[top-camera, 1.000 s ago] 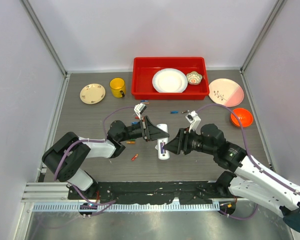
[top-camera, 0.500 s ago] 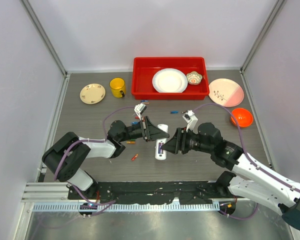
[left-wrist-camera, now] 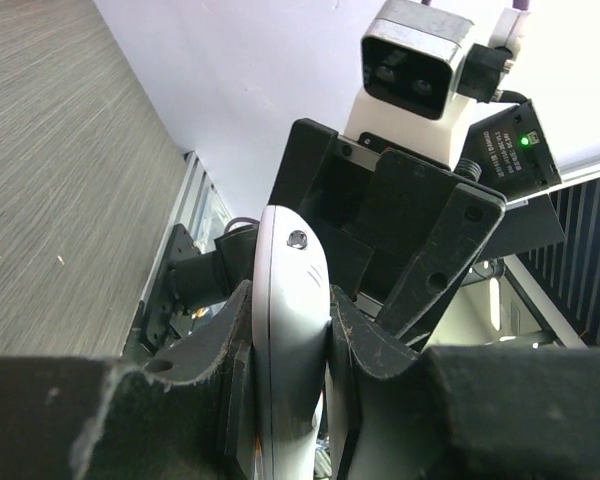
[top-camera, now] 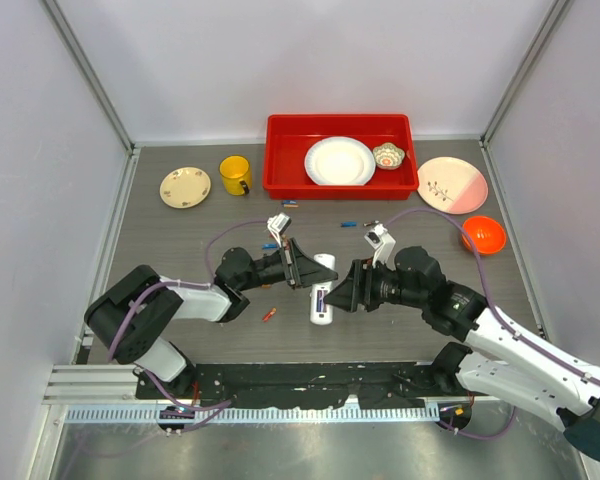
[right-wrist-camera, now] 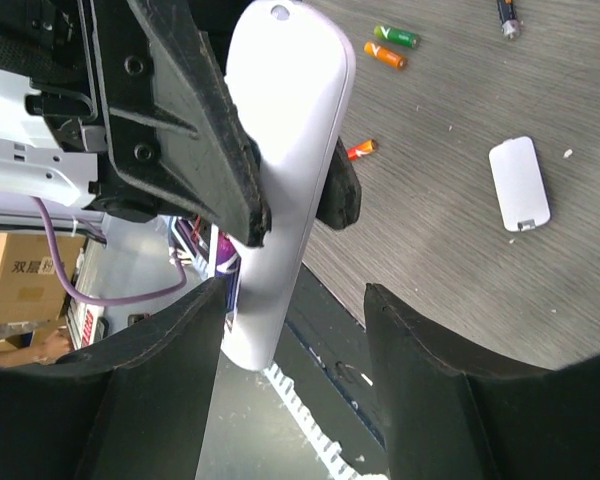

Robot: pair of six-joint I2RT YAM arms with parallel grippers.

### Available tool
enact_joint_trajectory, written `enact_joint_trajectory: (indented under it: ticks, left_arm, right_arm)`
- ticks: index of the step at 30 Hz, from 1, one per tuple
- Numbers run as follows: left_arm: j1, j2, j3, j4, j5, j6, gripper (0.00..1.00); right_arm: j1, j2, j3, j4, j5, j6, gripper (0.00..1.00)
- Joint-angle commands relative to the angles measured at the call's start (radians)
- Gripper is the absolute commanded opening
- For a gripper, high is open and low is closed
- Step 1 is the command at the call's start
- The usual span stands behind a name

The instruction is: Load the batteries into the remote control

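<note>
We saw the remote control (top-camera: 322,290), a smooth, glossy white oblong with rounded ends, held above the middle of the grey wood-grain table (top-camera: 180,240). The left gripper (top-camera: 308,270) clamped its broad faces between matte black fingers. The right gripper (top-camera: 338,296) stood open, its jaws flanking the remote's lower end without pinching it. In the right wrist view, slim cylindrical batteries (right-wrist-camera: 384,55) lay loose at the remote's 1 o'clock and the flat white back cover (right-wrist-camera: 519,183) at 3 o'clock.
</note>
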Motion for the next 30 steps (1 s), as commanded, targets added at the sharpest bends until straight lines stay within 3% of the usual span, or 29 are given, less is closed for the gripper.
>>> enact_joint_trajectory:
  ticks: [1,8,15,19,25,30]
  left_arm:
    - [0.027,-0.032,-0.018,0.254,-0.04,0.024,0.0]
    - [0.055,-0.061,-0.043,0.198,-0.08,0.061,0.0]
    - [0.055,-0.105,-0.051,0.139,-0.106,0.093,0.0]
    - [0.056,-0.151,-0.075,0.064,-0.131,0.136,0.0]
    - [0.121,-0.351,-0.15,-0.228,-0.239,0.214,0.0]
    - [0.233,-0.655,-0.212,-0.576,-0.333,0.254,0.0]
  right_arm:
    - [-0.005,-0.033,0.072,-0.049,-0.036,-0.058,0.64]
    - [-0.012,-0.072,0.069,-0.071,-0.002,-0.058,0.66]
    - [-0.012,-0.047,-0.06,0.182,-0.007,0.075,0.65]
    - [-0.012,-0.084,-0.077,0.185,0.102,0.067,0.65]
    - [-0.014,-0.096,-0.074,0.096,0.295,0.002,0.64]
    - [-0.014,0.077,-0.055,0.073,0.386,-0.087,0.62]
